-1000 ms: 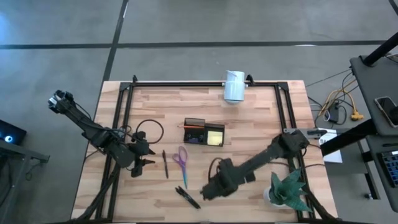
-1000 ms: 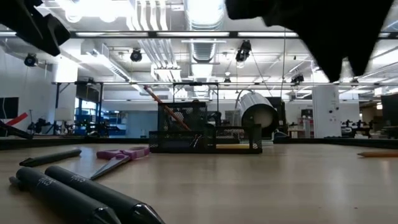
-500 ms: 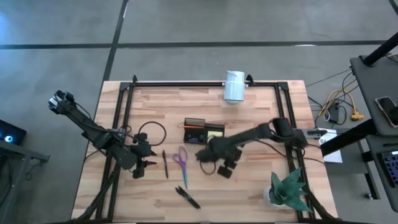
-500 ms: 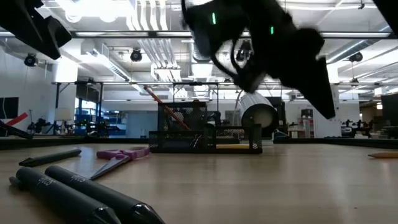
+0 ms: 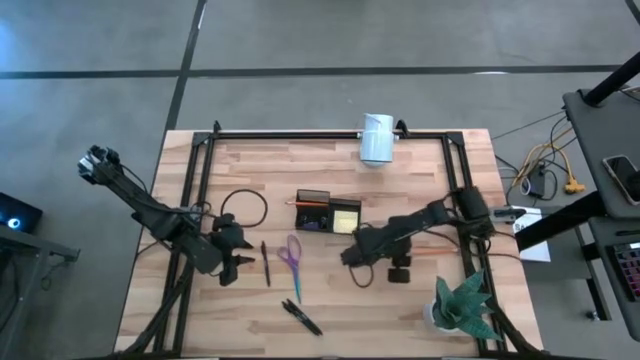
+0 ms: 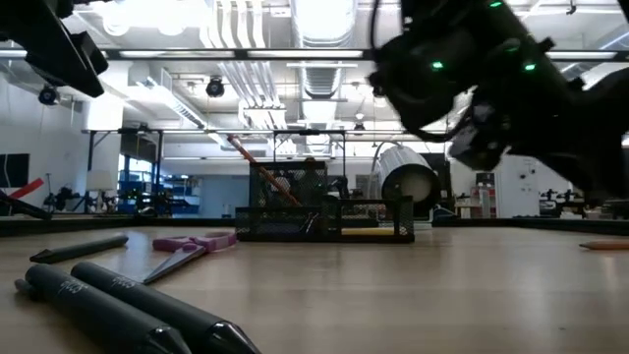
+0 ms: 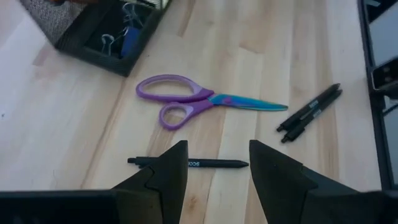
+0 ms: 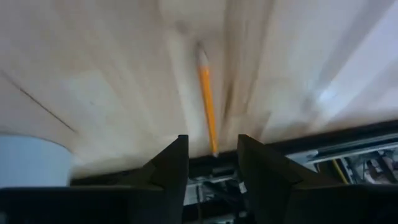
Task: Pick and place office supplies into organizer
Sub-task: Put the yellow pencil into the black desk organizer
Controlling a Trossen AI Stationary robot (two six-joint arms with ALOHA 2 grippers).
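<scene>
Right wrist view alone shows the right gripper parted, empty, above an orange pencil.

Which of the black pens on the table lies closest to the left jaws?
The single black pen, lying alone just ahead of the left gripper, beside the purple scissors. The two paired pens lie farther off, past the scissor blades.
</scene>
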